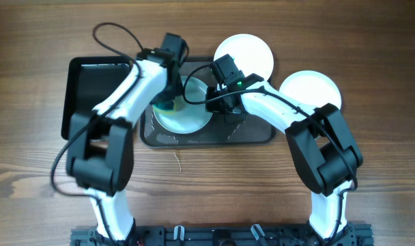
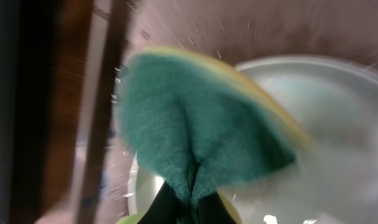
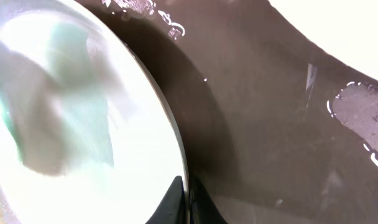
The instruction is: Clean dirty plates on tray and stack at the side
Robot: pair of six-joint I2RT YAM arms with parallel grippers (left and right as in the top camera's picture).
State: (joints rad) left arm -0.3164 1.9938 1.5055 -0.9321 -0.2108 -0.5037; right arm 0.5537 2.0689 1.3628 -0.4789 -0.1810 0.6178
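A pale blue plate lies on the dark-grey tray. My right gripper is shut on that plate's rim; the plate fills the left of the right wrist view. My left gripper is shut on a teal-and-yellow sponge and presses it on the plate's left part. A white plate lies at the tray's far edge, partly off it. A second white plate lies on the table to the right.
A smaller, deeper black tray stands at the left, next to the grey tray. Water drops and wet patches lie on the grey tray. Cables run over the left arm.
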